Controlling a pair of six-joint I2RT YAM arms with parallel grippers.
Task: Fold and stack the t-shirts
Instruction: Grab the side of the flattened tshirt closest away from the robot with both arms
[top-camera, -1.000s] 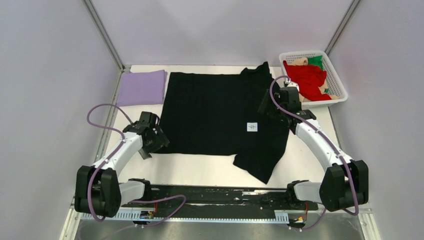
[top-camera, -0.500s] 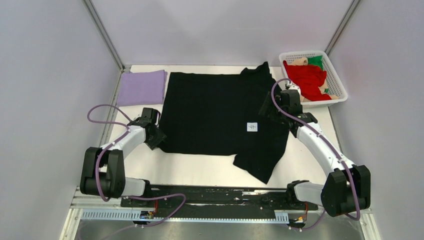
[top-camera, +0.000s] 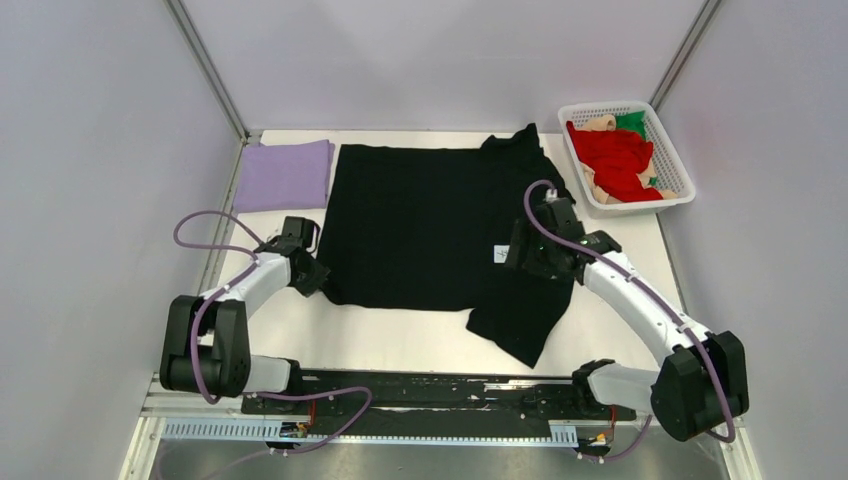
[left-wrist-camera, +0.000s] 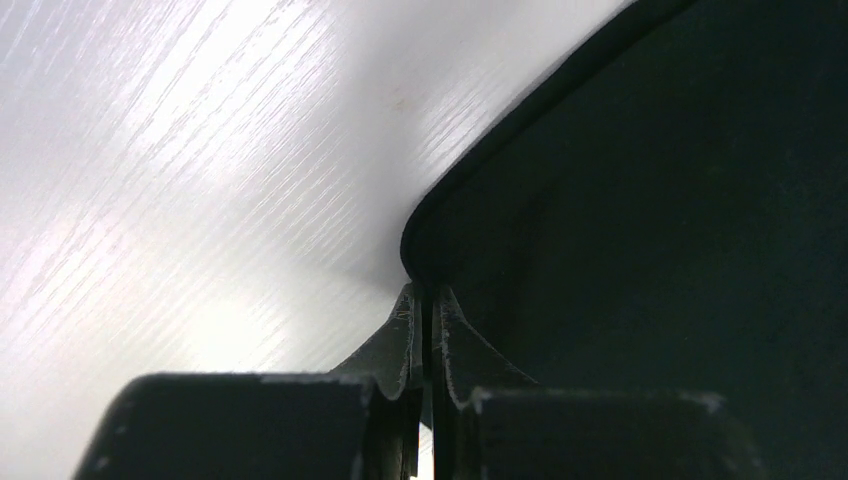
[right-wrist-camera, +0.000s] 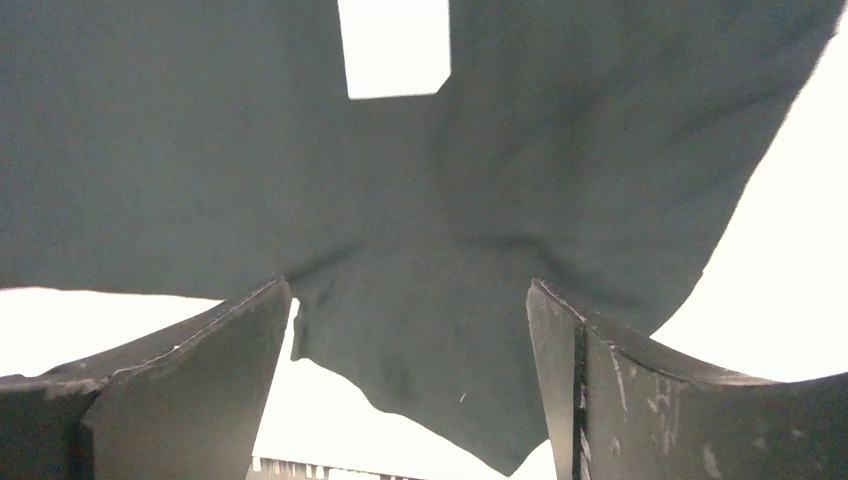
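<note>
The large black t-shirt (top-camera: 420, 220) lies spread flat in the middle of the table, with one sleeve trailing toward the near edge. My left gripper (top-camera: 322, 285) sits low at its near-left corner, shut on the hem (left-wrist-camera: 423, 290). In the left wrist view the black cloth (left-wrist-camera: 650, 200) fills the right side. My right gripper (top-camera: 520, 255) hovers over the shirt's right part beside the white label (top-camera: 503, 254). It is open, and black cloth (right-wrist-camera: 420, 200) lies below and between its fingers (right-wrist-camera: 410, 300). A folded lavender t-shirt (top-camera: 285, 175) rests at the far left.
A white lattice basket (top-camera: 680, 172) at the far right holds a red t-shirt (top-camera: 615, 160), a green one (top-camera: 630, 121) and a beige one (top-camera: 601, 123). Grey walls close in on both sides. Bare white tabletop (top-camera: 400, 340) shows along the near edge.
My left gripper has closed on the black shirt's near-left corner. My right arm has swung from the basket side inward and nearer, over the shirt by the label.
</note>
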